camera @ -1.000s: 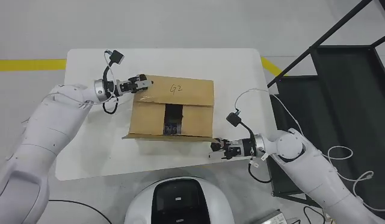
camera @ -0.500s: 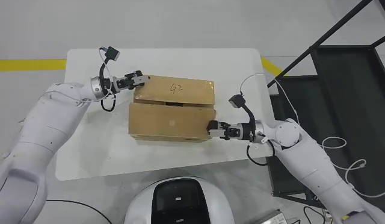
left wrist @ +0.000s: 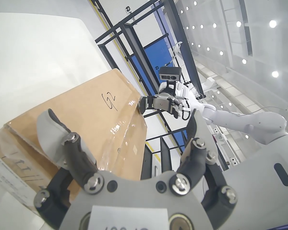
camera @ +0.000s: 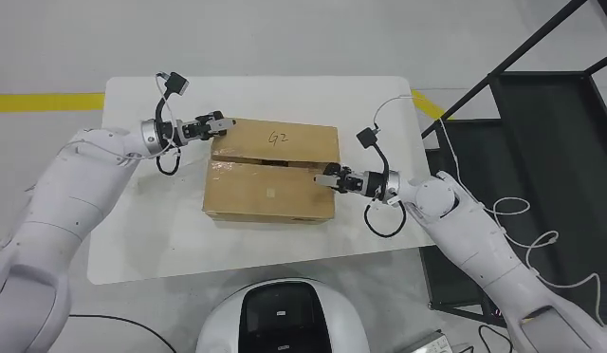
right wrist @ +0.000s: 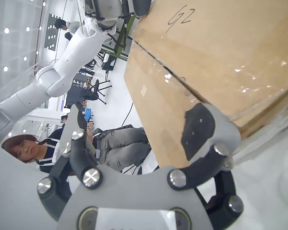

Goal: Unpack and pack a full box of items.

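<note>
Top view, cardboard box (camera: 270, 194) with flaps folded down, mid white worktop (camera: 142, 239), left gripper (camera: 224, 121) at its far left corner, fingers spread wide, right gripper (camera: 322, 175) at its right-edge flap seam, fingers also wide.

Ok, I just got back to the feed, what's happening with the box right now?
The cardboard box sits in the middle of the white table, closed on top, with a seam running across it. The left gripper is at the box's far left corner and the right gripper is at the right end of the seam. Both are open and clamped on nothing. They look to be pressing the top flat, though contact is hard to confirm.
</note>
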Controlling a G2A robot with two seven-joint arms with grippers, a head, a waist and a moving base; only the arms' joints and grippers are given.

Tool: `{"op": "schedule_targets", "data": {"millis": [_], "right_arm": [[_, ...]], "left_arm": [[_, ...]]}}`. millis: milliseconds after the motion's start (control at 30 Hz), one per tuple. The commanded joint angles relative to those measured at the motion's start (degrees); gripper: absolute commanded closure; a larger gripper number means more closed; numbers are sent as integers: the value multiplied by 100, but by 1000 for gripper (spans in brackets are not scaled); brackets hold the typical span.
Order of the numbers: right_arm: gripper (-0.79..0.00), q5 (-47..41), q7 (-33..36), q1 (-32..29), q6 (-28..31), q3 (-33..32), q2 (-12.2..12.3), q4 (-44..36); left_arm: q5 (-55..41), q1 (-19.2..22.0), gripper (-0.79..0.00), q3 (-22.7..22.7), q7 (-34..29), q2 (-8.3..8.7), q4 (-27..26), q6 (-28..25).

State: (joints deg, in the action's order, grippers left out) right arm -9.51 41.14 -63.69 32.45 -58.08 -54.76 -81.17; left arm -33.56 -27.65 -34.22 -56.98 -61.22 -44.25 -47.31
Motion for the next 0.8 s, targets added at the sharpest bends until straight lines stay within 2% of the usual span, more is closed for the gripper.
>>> {"op": "schedule_targets", "data": {"millis": [0, 433, 567, 767], "right_arm": [[-785, 12, -12, 40, 23, -8, -12, 26], [-785, -425, 514, -202, 88, -265, 33, -372], [-785, -389, 388, -188, -78, -376, 33, -290], [-785, -491, 266, 43, -318, -190, -69, -9]], "left_arm": [[3, 5, -785, 14, -3, 10, -4, 3], [35, -12, -785, 146, 33, 63, -47, -33], [32, -3, -785, 190, 45, 69, -74, -44], [8, 9, -785, 228, 62, 96, -80, -62]]}}
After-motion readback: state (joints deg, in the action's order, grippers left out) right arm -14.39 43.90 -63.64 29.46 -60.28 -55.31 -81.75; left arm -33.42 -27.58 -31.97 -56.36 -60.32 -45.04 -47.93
